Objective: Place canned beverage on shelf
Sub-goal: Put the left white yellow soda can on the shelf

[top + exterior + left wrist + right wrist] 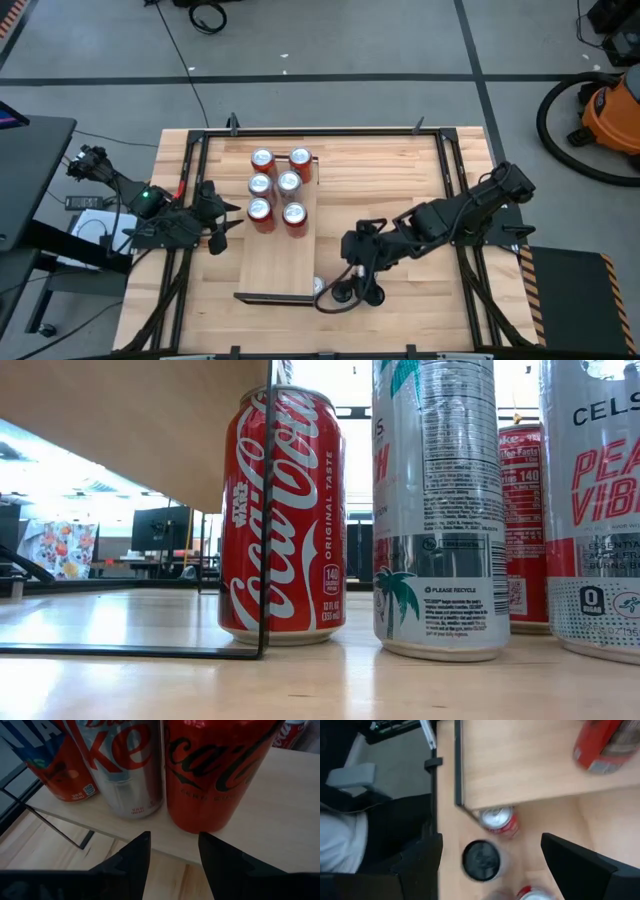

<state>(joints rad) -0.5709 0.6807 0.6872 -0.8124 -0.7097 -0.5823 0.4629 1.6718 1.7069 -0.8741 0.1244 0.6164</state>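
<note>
High view: shelf [285, 262], pale plywood board, lies mid-desk [400, 180]; 6 cans [278, 186] stand in 2 rows on its far half, near half bare. Left end effector [232, 218] just left of nearest cans, fingers [135, 857] parted, nothing between them, pointing at silver can [122, 765] and red can [215, 770] at shelf edge. Right end effector [350, 290] over desk beside shelf's near right corner, spread wide, empty, above loose cans [497, 820] standing on desk.
</note>
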